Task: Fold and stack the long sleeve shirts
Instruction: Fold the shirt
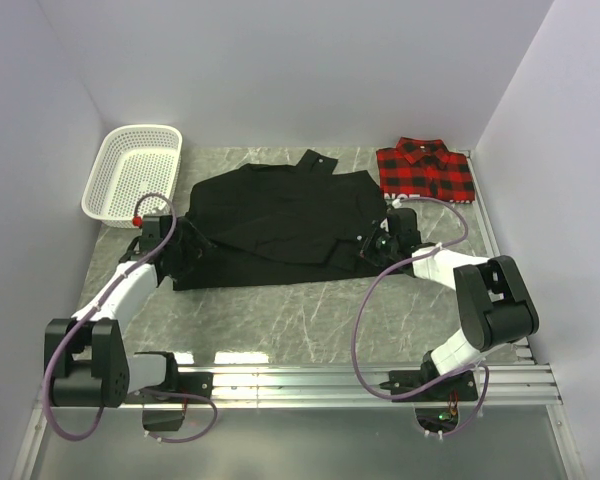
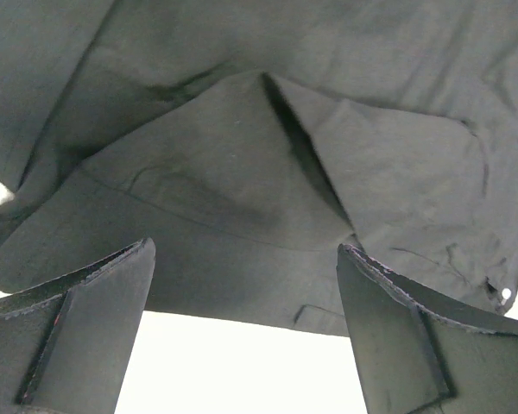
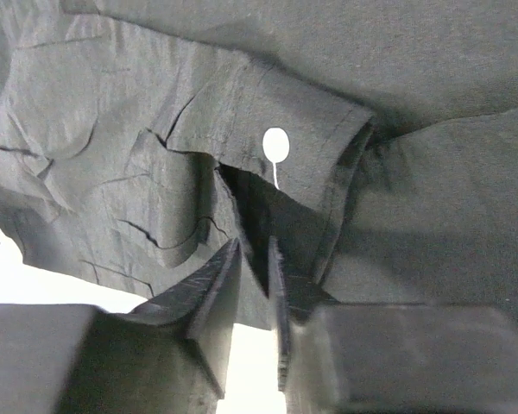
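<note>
**A:** What does the right gripper (image 3: 255, 259) have?

**B:** Its jaws stand nearly together. The edge of a sleeve cuff (image 3: 319, 155) on the black shirt (image 1: 280, 225) appears to be pinched between the tips. The cuff's pale button (image 3: 276, 144) sits just beyond them.

**A:** And the left gripper (image 2: 246, 259)?

**B:** Its jaws are spread wide and hold nothing. An edge of the same shirt lies just ahead of its fingers, with bare table (image 1: 280, 310) showing beneath.

**A:** So where do the shirts stand?

**B:** The black one lies between the two grippers, mostly spread out on the marble. The cloth looks bunched on the right gripper's side, but the creases make it hard to tell whether any fold is made. Beyond the right gripper, toward the far corner and apart from the black shirt, the red-and-black plaid shirt (image 1: 425, 170) lies as a compact rectangle with its collar on top.

**A:** About halfway, then?

**B:** Roughly, as a judgement. The plaid shirt looks finished. The black one seems to need its sleeves brought in and its body folded down, and then one shirt must go on top of the other. No stack exists yet.

**A:** And the white mesh basket (image 1: 132, 172)?

**B:** It sits beyond the left gripper, off the shirt's corner, and seems to play no part.
</note>
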